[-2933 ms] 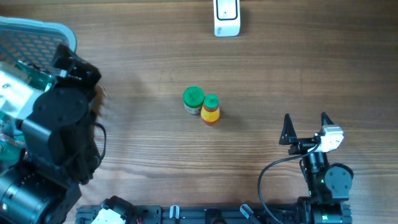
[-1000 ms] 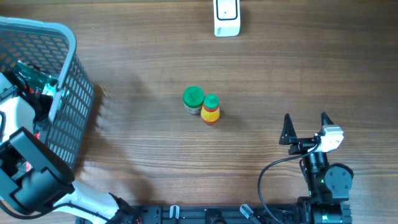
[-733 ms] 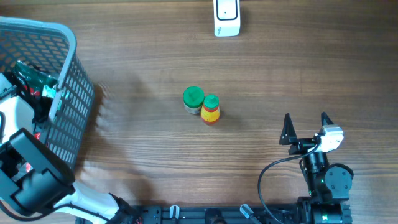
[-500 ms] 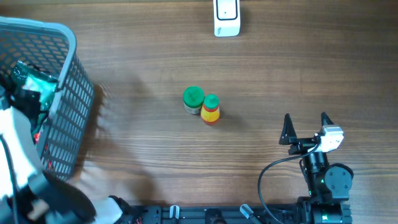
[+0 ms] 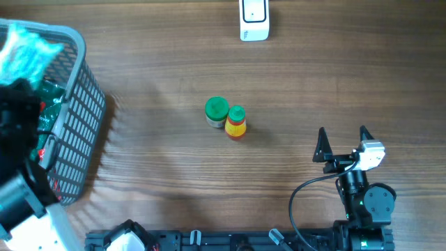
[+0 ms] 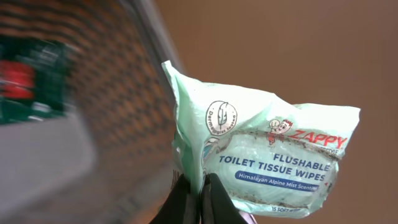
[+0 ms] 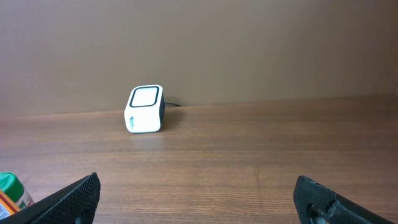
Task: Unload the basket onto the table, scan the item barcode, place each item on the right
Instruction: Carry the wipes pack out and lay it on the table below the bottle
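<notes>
Grip mattered most, as we judged it. The left gripper (image 6: 199, 198) was closed hard on a thin fold of film at the lower edge of the wipes pack (image 6: 268, 155), so the soft pack stood out to one side of the jaws and was not held across its body. With so slight a hold, we thought the carry should be slow and level, or the film could slip or the pack could swing.

From overhead, the pack hung above the top corner of the mesh basket (image 5: 78, 104), well apart from the scanner (image 5: 254, 19) at the far edge of the table. We saw only the printed front and no barcode, so we supposed the pack would need turning until the code faced the scanner's window. A green-capped jar (image 5: 217, 110) and a small yellow bottle (image 5: 236, 124) stood touching in mid-table, and the path should avoid them.

The right gripper (image 5: 342, 134) rested wide open and empty near the front right.

Inside the basket lay at least a dark green packet (image 6: 31, 81) with red on it. It was too blurred for us to tell more.
</notes>
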Controlling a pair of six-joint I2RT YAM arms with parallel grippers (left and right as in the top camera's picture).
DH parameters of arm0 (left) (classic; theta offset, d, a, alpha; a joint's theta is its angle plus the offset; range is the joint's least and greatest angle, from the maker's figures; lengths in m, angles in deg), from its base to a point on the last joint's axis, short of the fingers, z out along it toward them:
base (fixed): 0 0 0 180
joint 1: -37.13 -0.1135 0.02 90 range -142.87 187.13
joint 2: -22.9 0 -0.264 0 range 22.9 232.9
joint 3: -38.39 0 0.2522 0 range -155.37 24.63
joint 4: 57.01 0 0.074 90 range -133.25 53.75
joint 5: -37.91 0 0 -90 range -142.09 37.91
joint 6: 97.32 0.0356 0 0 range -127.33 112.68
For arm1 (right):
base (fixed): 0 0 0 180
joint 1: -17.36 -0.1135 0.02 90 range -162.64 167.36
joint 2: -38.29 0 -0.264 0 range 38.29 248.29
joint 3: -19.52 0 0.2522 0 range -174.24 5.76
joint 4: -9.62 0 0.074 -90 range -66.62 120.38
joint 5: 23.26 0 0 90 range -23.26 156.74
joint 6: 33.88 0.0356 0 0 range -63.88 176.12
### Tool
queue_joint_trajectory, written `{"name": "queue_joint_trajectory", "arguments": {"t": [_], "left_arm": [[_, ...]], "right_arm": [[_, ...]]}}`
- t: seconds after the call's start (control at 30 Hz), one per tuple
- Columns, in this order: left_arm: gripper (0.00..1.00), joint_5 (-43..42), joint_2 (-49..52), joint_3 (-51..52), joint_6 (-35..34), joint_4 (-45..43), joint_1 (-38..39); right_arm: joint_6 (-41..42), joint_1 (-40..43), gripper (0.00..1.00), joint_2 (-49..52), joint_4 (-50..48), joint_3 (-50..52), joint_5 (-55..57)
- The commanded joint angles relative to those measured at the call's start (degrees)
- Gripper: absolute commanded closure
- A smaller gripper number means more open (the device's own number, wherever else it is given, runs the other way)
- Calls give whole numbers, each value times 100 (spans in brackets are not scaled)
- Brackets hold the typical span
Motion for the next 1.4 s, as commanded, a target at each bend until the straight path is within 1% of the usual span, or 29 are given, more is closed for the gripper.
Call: {"name": "queue_joint_trajectory", "arguments": {"t": [0.0, 0.03, 0.07, 0.13, 0.17, 0.27, 0.37, 0.43, 0.53, 0.63, 0.7, 0.77, 0.87, 0.97, 1.13, 1.17, 1.23, 1.27, 1.37], "left_arm": [[96, -706, -238, -103, -28, 81, 861], [96, -706, -243, -103, -28, 70, 1139], [96, -699, -240, -103, -31, 15, 1718], [96, -634, -190, -103, -31, -48, 2374], [96, -505, -107, -103, -33, -109, 2988], [96, -162, 68, -103, -33, -127, 3853], [96, 195, 402, -103, -37, -105, 4892], [96, 518, 645, -103, -68, 140, 5445], [96, 1021, 855, -103, -319, 1023, 5886], [96, 1150, 911, -103, -308, 1950, 6096], [96, 1215, 907, -94, -289, 2380, 6207], [96, 1320, 907, 0, -289, 2424, 6347], [96, 1464, 968, 431, -291, 2398, 6712], [96, 1467, 1071, 1038, -313, 2026, 7023], [96, 1469, 1340, 1952, -317, 680, 7453], [96, 1469, 1478, 2087, -319, 428, 7501], [96, 1473, 1788, 2271, -560, 76, 7512], [96, 1471, 2050, 2347, -739, -170, 7512], [96, 1462, 2785, 2358, -946, -754, 7512]], "right_arm": [[-44, 13, 0, -42, -9, 7, 90], [-46, 13, 0, -42, -11, 7, 90], [-46, 13, 0, -42, -9, 7, 90], [-46, 13, 0, -42, -11, 7, 92], [-46, 13, 0, -42, -9, 7, 92], [-44, 13, 0, -42, -9, 7, 92], [-44, 13, 0, -42, -9, 7, 90], [-46, 13, 0, -42, -11, 7, 90], [-46, 13, 0, -42, -11, 7, 90], [-44, 13, 0, -42, -11, 7, 90], [-44, 13, 0, -42, -9, 7, 90], [-46, 13, 0, -42, -9, 7, 92], [-46, 13, 0, -42, -9, 7, 90], [-44, 13, 0, -42, -9, 7, 90], [-44, 13, 0, -42, -9, 7, 90], [-46, 13, 0, -42, -11, 7, 90], [-44, 13, 0, -42, -9, 7, 90], [-42, 13, 0, -42, -9, 7, 90], [-46, 13, 0, -42, -11, 7, 90]]}}
